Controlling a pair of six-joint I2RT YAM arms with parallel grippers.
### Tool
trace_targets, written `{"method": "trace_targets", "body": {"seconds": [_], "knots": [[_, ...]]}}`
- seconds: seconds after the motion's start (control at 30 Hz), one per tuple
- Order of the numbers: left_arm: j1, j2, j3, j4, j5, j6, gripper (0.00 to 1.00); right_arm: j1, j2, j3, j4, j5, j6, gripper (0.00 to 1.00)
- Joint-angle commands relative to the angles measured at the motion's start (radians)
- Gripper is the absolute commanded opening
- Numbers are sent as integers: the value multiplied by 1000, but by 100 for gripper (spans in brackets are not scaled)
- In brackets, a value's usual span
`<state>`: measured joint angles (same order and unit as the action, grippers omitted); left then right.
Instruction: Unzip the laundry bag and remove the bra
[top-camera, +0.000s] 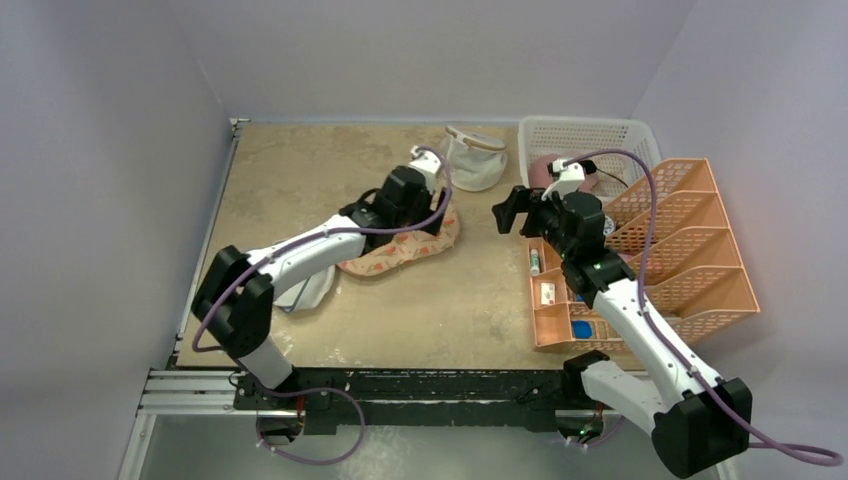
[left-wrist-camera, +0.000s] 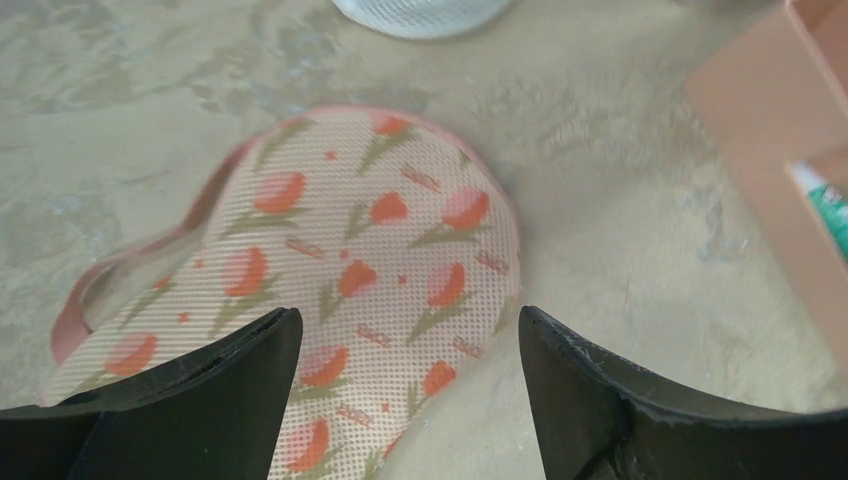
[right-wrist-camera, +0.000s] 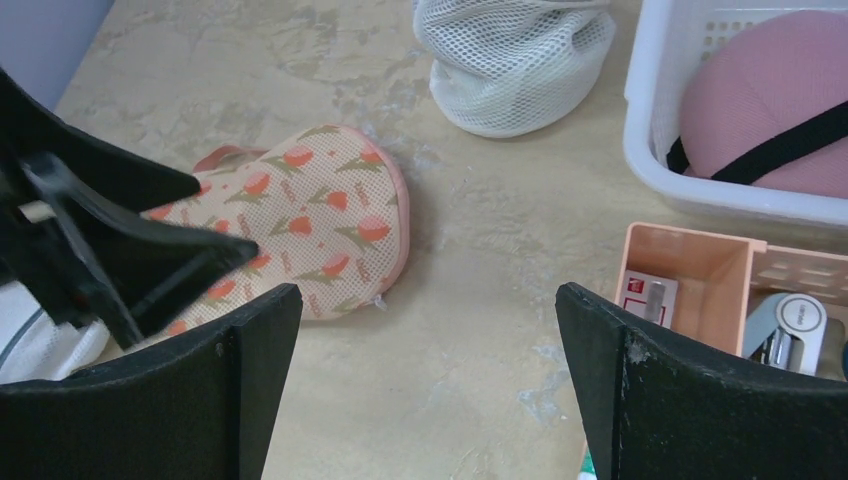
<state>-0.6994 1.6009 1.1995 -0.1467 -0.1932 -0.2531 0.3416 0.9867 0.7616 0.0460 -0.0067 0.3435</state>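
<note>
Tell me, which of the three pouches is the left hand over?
The flat peach pouch with the orange flower print, directly below the left hand. The others are white mesh: the cup-shaped pouch by the basket, the dark-trimmed pouch beneath the left arm.

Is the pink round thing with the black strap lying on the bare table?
No, the pink round thing sits inside the white basket, with the basket's wall around it.

Counted: one printed laundry bag (top-camera: 405, 252), one cup-shaped white mesh pouch (top-camera: 475, 158), one flat white pouch (top-camera: 312, 288), one white basket (top-camera: 580, 125), one orange organiser (top-camera: 700, 260).
</note>
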Motion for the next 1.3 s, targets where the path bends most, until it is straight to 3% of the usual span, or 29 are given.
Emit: {"method": "trace_targets", "body": {"seconds": [0.0,0.13,0.33,0.57,0.77,0.97,1.2,1.27], "knots": [[-96,93,75,-53,-78,121,78,-4,-32,-33,25,39,-18,100],[-147,187,128,-96,-129,130,74,-6,-44,-54,22,36,-15,100],[-157,299,212,-155,-134,104,62,-5,-67,-89,28,34,-7,100],[-163,346,201,-159,-114,94,59,-6,-80,-126,31,28,14,100],[-163,382,190,-144,-128,71,50,-7,-82,-149,40,17,30,100],[-163,424,226,-179,-121,56,25,-7,-71,-172,52,-2,44,100],[-163,351,215,-182,-81,56,6,-7,-30,-210,124,-86,67,100],[-163,329,211,-183,-69,57,1,-7,-12,-219,162,-132,65,96]]}}
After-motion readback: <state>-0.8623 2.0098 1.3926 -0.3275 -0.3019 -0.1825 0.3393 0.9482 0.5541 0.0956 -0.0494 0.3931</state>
